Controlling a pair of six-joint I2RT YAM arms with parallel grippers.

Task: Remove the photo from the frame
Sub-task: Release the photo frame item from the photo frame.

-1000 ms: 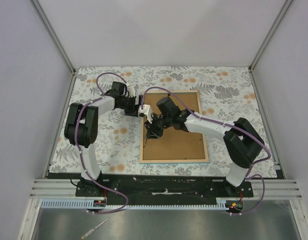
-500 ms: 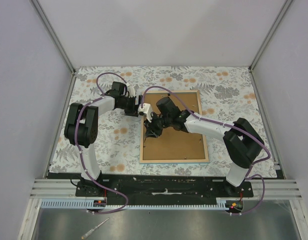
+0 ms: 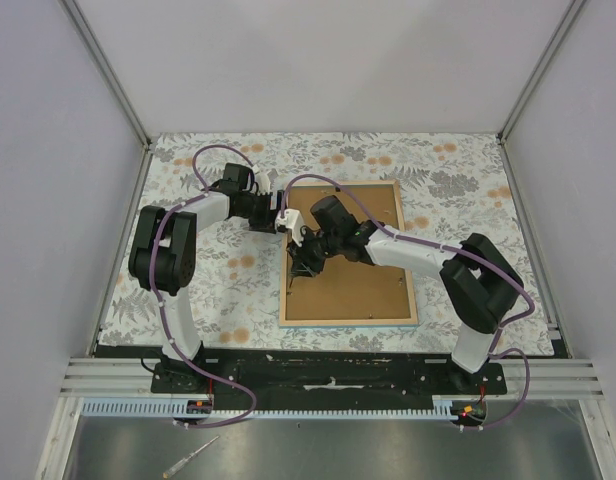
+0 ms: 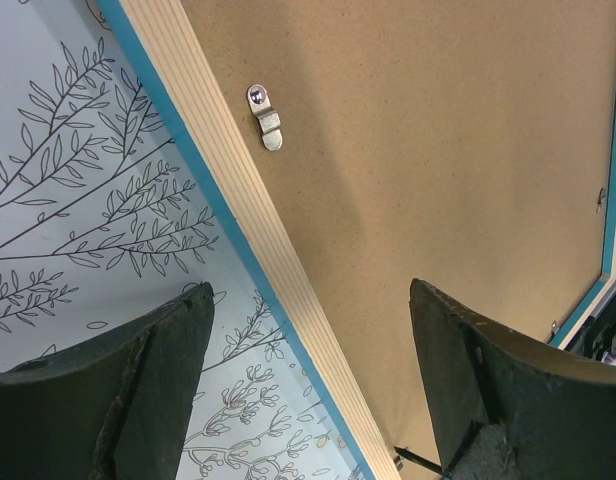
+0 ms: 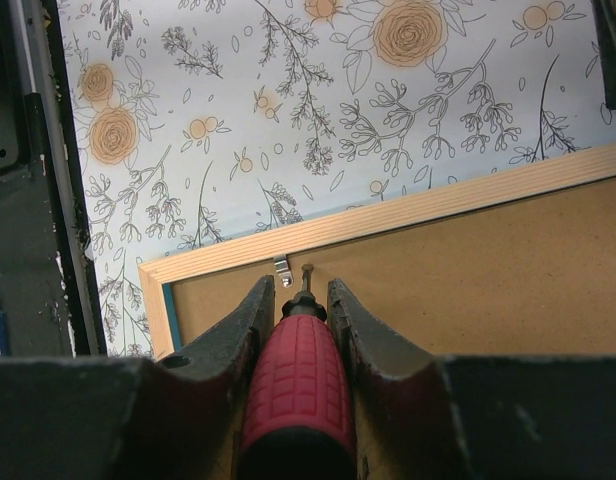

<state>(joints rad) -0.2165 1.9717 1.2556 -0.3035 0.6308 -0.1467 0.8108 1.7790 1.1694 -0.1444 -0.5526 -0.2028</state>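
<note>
Two pincers meet at the left edge of the frame [image 3: 348, 322], which lies face down on the tabletop [image 3: 228, 290], right of centre, the photo [image 3: 353, 285] back-up inside it. The left pincer [image 4: 313, 300] is released, spread across that edge. The right pincer [image 5: 298, 290] is clenched on a red screwdriver [image 5: 293, 390], its tip beside a metal clip [image 5: 282, 266].

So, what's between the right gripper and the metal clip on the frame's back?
Only the red-handled screwdriver held by the right gripper, its tip right beside the metal clip: right wrist view.
</note>
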